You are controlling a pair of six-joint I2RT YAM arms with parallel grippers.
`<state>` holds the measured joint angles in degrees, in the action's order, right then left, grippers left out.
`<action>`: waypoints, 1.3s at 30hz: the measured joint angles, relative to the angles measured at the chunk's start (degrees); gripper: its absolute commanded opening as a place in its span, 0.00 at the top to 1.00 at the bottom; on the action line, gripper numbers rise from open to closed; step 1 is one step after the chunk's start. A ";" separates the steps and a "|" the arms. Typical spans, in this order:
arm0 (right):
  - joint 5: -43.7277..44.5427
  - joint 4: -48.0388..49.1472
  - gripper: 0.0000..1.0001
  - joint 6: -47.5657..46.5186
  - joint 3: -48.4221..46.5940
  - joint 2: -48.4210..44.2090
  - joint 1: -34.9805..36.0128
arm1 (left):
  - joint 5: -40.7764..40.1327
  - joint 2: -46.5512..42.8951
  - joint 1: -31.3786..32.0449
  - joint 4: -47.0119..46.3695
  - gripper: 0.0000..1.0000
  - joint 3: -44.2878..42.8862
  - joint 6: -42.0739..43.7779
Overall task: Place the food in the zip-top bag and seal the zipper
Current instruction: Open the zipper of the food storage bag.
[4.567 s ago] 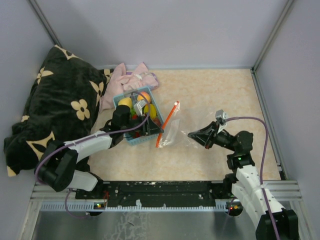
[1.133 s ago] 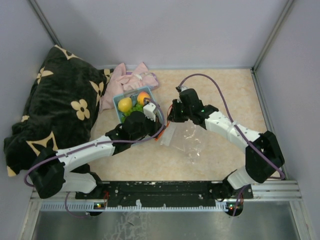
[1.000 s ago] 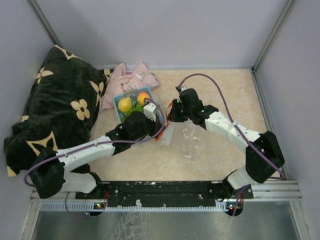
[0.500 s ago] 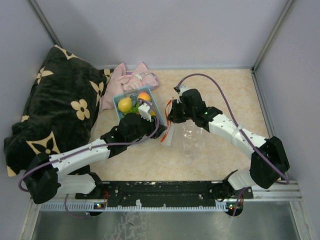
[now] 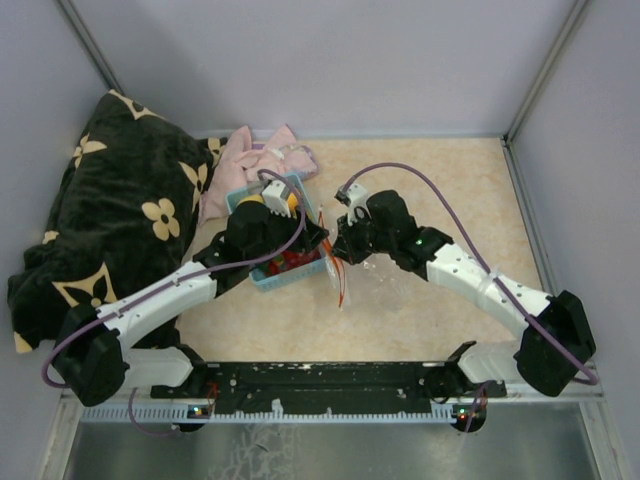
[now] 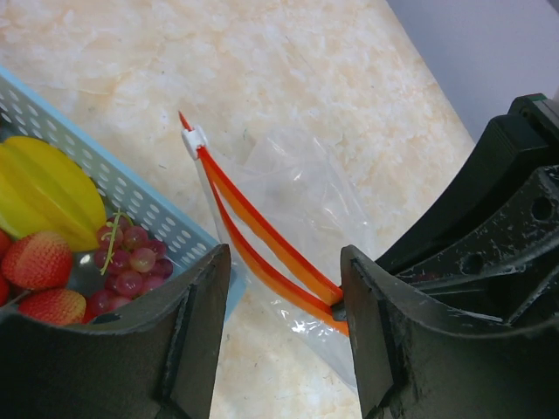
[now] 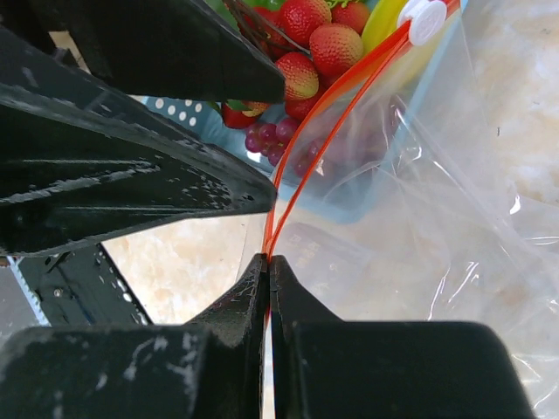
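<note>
The zip-top bag (image 5: 388,285) lies right of the light-blue basket (image 5: 262,281). My right gripper (image 5: 341,252) is shut on the middle of its red-orange zipper (image 5: 341,280) and holds that edge up. In the right wrist view the fingers (image 7: 253,292) pinch the zipper (image 7: 301,148), and its two strips stand slightly apart up to the white slider (image 7: 425,17). My left gripper (image 6: 284,262) is open, with the zipper (image 6: 262,236) between its jaws and untouched. The food lies in the basket (image 6: 131,196): a yellow piece (image 6: 44,188), red berries (image 6: 39,262) and grapes (image 6: 131,262).
A pink cloth (image 5: 255,160) lies behind the basket. A big black flowered cushion (image 5: 110,220) fills the left side. Grey walls close the back and both sides. The two grippers are almost touching over the bag's edge.
</note>
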<state>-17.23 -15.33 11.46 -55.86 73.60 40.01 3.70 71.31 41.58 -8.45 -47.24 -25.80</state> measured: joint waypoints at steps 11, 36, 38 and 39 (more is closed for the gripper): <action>0.00 1.44 1.00 -0.57 2.60 -1.77 0.42 | 0.44 2.54 0.00 1.84 0.49 0.37 -0.42; 1.38 2.16 1.00 -2.36 3.85 -2.40 1.95 | 2.84 4.72 -1.99 3.43 0.54 1.20 -1.33; 2.21 2.01 1.00 -2.78 3.85 -2.40 2.60 | 3.43 5.97 -1.99 3.56 0.55 1.07 -1.42; 2.47 2.01 1.00 -2.93 3.85 -2.40 2.73 | 3.69 6.45 -1.99 3.78 0.55 1.07 -1.44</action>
<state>-14.76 -13.32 8.54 -52.01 71.20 42.74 7.40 77.76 39.59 -4.67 -46.17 -27.24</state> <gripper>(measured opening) 0.008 0.457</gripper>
